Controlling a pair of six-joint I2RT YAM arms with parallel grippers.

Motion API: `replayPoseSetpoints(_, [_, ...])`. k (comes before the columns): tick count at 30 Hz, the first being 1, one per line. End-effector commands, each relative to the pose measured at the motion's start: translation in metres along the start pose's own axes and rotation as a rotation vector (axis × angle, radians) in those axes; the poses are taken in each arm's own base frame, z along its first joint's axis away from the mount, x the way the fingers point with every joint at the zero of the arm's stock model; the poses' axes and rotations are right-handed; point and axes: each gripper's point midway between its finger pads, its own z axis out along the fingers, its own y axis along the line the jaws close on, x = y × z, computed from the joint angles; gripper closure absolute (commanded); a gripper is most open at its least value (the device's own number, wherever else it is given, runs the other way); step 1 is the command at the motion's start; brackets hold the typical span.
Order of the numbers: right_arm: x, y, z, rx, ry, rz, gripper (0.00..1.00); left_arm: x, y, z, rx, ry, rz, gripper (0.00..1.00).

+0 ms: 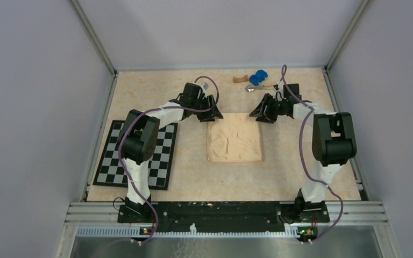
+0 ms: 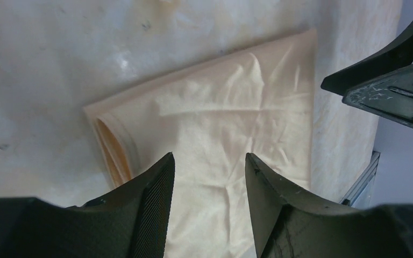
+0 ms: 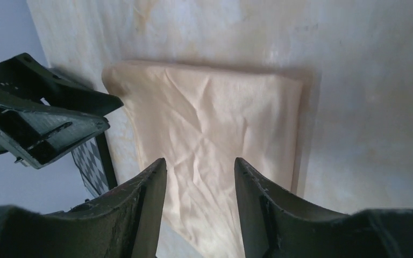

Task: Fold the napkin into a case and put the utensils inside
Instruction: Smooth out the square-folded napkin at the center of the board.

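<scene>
The peach-orange napkin [image 1: 235, 137] lies folded into a rough, wrinkled square at the table's middle. It also fills the left wrist view [image 2: 220, 113] and the right wrist view [image 3: 215, 113], with layered edges showing at one side. My left gripper [image 1: 211, 114] is open and empty above its far left corner [image 2: 209, 161]. My right gripper [image 1: 261, 114] is open and empty above its far right corner [image 3: 200, 164]. The shiny utensils [image 1: 255, 88] lie at the back right, behind the right gripper. No long narrow case shows.
A black-and-white checkerboard mat [image 1: 137, 156] lies at the left, partly under the left arm. A blue toy car [image 1: 258, 78] and a brown wooden block [image 1: 240, 79] sit beside the utensils. Grey walls enclose the table on three sides.
</scene>
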Motion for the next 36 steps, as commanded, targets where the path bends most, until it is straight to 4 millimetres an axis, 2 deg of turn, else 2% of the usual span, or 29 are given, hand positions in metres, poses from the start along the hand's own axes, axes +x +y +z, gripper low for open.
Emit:
replayPoseSetpoints(1, [-0.041,0.019,0.010,-0.084,-0.050,-0.091,0.50,-0.037,0.005,0.002,0.050,-0.066,-0.005,0.44])
replayPoseSetpoints(6, [-0.057,0.006,0.026,-0.097,-0.069,-0.076,0.48,-0.042,0.032,0.010,0.017,-0.068,-0.037,0.44])
replayPoseSetpoints(11, [-0.065,-0.027,0.045,-0.054,-0.061,-0.046,0.48,-0.042,0.052,0.016,-0.028,-0.070,-0.045,0.44])
replayPoseSetpoints(13, [-0.066,-0.034,0.048,-0.028,-0.055,-0.058,0.48,-0.045,0.057,0.015,-0.046,-0.076,-0.031,0.43])
replayPoseSetpoints(16, [-0.070,-0.023,0.041,-0.049,-0.056,-0.074,0.48,-0.051,0.051,0.010,-0.046,-0.075,-0.004,0.42])
replayPoseSetpoints(22, [-0.083,0.022,0.008,-0.122,-0.111,-0.102,0.45,-0.063,0.004,-0.012,0.046,-0.105,0.048,0.36])
replayPoseSetpoints(26, [-0.080,0.032,0.012,-0.211,-0.112,-0.065,0.45,-0.058,-0.025,-0.015,0.090,-0.119,0.061,0.32])
replayPoseSetpoints(28, [-0.075,0.030,0.019,-0.250,-0.107,-0.033,0.45,-0.056,-0.032,-0.012,0.120,-0.125,0.061,0.30])
replayPoseSetpoints(30, [-0.072,0.021,0.025,-0.237,-0.112,-0.010,0.44,-0.056,-0.034,-0.006,0.148,-0.124,0.052,0.30])
replayPoseSetpoints(32, [-0.070,0.010,0.031,-0.215,-0.104,-0.009,0.44,-0.055,-0.028,0.004,0.149,-0.121,0.051,0.30])
replayPoseSetpoints(36, [-0.066,-0.012,0.042,-0.173,-0.084,-0.001,0.44,-0.054,0.006,0.022,0.078,-0.112,0.026,0.30])
